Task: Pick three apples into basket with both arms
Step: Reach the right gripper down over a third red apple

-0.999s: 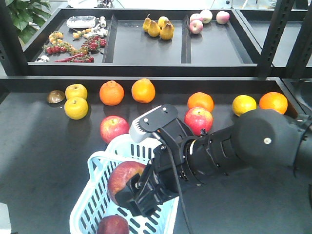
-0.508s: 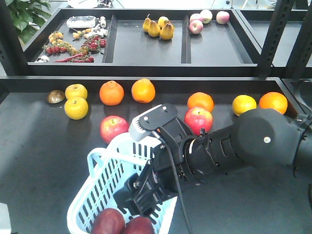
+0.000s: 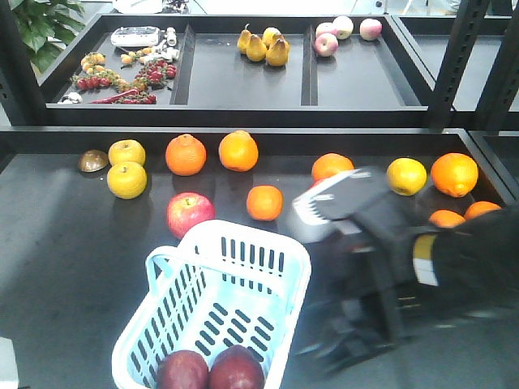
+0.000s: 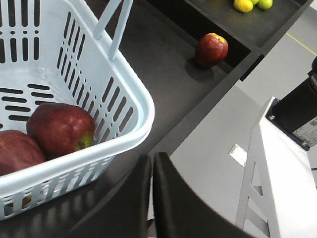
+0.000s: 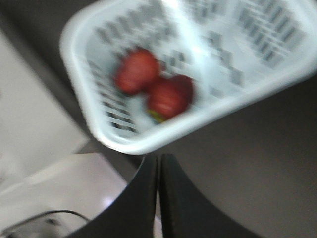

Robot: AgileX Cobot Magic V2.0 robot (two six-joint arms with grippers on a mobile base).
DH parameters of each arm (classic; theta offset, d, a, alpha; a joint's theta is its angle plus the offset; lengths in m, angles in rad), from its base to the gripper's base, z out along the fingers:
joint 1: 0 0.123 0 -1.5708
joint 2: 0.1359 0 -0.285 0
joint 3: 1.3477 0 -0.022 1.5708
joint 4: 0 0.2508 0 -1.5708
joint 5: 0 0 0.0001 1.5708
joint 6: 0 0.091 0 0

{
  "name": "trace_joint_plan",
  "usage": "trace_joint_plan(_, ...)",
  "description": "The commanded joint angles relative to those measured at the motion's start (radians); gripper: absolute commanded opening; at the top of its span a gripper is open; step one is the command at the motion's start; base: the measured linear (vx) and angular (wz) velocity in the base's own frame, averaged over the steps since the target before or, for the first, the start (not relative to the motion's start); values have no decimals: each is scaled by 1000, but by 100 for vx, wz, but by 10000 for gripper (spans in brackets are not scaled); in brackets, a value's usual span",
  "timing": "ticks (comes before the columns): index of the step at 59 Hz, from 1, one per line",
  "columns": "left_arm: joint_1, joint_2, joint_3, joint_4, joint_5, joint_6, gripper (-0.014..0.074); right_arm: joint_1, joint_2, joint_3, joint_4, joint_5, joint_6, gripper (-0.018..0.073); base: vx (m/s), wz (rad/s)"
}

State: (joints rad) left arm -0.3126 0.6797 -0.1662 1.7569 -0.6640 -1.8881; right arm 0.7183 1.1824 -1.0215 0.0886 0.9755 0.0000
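Front view: two apples (image 3: pixel 209 370) in basket (image 3: pixel 268 241); no legible writing.

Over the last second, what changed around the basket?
The right arm let go of an apple into the basket and pulled back right, blurred by motion. Two apples now lie at the basket's near end, and an orange it hid shows. Basket and shelf fruit stayed put.

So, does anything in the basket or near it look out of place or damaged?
Nothing stands out. The basket sits upright on the table with two dark apples resting side by side at its near end. No spill or damage shows. The right arm is only blurred.
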Motion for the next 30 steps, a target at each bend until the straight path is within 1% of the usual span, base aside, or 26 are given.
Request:
trace_joint_plan(1,0,2,-24,18,1,-2,-6,-3,-67,-32,-277,87,231,-9,0,0)
trace_joint_plan(4,0,2,-24,18,1,-2,-6,-3,-79,-32,-374,163,303,-7,0,0)
trace_joint_plan(9,0,2,-24,18,1,-2,-6,-3,-80,-32,-490,283,367,-4,0,0)
trace_joint_plan(13,0,2,-24,18,1,-2,-6,-4,-81,-31,-559,310,399,3,0,0)
trace_joint_plan(16,0,2,-24,18,1,-2,-6,-19,-86,-31,-583,302,426,16,0,0)
trace_joint_plan(18,0,2,-24,18,1,-2,-6,-45,-86,-31,-582,296,433,31,0,0)
trace_joint_plan(22,0,2,-24,18,1,-2,-6,-128,-86,-31,-561,293,419,66,0,0)
trace_joint_plan(26,0,2,-24,18,1,-2,-6,-241,-86,-31,-538,283,370,116,0,0)
trace_joint_plan(29,0,2,-24,18,1,-2,-6,-337,-86,-31,-522,261,328,162,0,0)
trace_joint_plan(30,0,2,-24,18,1,-2,-6,-382,-86,-31,-515,249,312,175,0,0)
